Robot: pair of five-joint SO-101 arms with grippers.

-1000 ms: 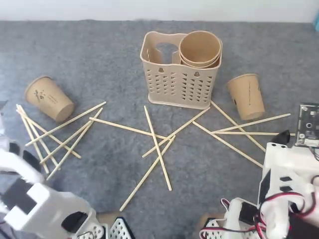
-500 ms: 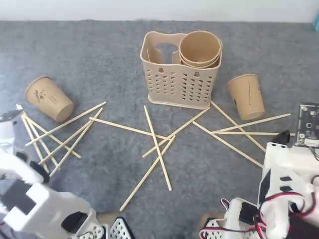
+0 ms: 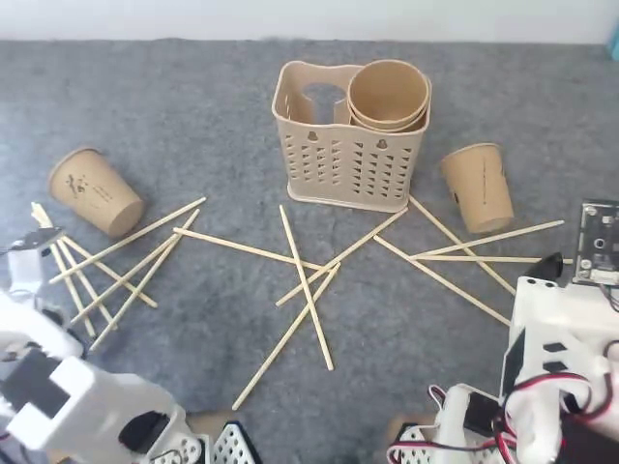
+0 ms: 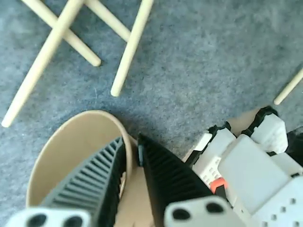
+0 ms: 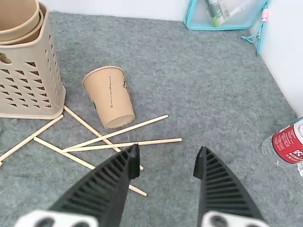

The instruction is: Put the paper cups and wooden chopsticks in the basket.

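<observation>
Left gripper [image 4: 132, 144] pinches a paper cup [image 4: 71, 142] by its rim; right gripper [image 5: 168, 156] hangs half open, basket [image 3: 348, 164] at twelve o'clock.

white blocky arm shells [image 3: 561, 329], dark ribbed end effector fingers [image 5: 102, 187] — red and black cables [image 3: 538, 385].

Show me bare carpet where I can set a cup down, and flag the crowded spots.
Free: the carpet between the left cup and the basket, and the stretch behind the right cup. Crowded: chopsticks lie crossed in front of the basket and of both cups.
</observation>
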